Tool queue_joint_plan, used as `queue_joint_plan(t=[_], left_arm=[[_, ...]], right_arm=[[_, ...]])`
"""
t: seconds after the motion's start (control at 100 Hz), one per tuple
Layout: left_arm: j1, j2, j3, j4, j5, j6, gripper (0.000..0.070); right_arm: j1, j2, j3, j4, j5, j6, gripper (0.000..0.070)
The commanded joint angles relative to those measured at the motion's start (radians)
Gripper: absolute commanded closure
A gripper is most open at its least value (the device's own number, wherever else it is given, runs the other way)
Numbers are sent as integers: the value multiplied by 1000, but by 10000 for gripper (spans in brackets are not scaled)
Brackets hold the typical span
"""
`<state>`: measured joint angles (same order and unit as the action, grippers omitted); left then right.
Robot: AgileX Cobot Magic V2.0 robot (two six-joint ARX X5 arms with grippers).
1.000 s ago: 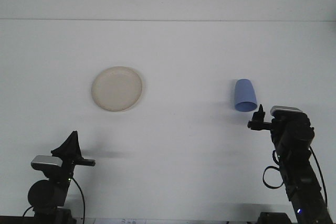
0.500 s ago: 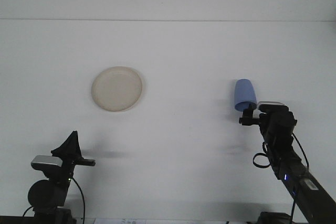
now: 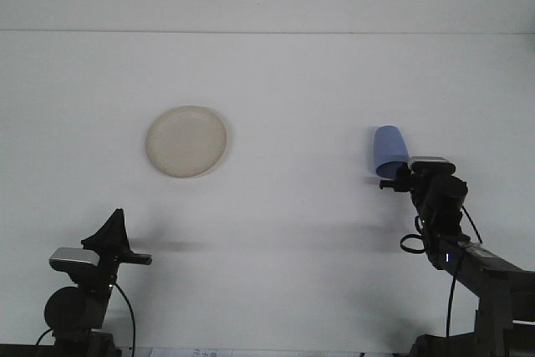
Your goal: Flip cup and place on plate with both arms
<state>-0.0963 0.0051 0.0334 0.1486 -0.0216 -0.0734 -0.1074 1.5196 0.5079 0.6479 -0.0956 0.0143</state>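
Though it looks light and stiff, the blue cup point(image 3: 389, 151) may slip: grip its lower rim. Right gripper point(image 3: 399, 180): claw state indiscernible.

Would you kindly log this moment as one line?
phase: grasp | right end effector at cup | left end effector idle | plate bare

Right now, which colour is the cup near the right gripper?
The cup is light blue, as the front view shows.

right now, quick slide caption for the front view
Right gripper is at the blue cup lying on its side; left gripper waits near the plate.
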Motion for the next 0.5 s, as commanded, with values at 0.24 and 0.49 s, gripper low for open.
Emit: queue_joint_plan(t=[0.24, 0.49], left_arm=[[0, 0, -19, 10, 2, -8, 688], [0, 0, -19, 10, 2, -8, 688]], right_arm=[[49, -141, 21, -63, -60, -13, 700], [256, -426, 285, -718, -42, -40, 700]])
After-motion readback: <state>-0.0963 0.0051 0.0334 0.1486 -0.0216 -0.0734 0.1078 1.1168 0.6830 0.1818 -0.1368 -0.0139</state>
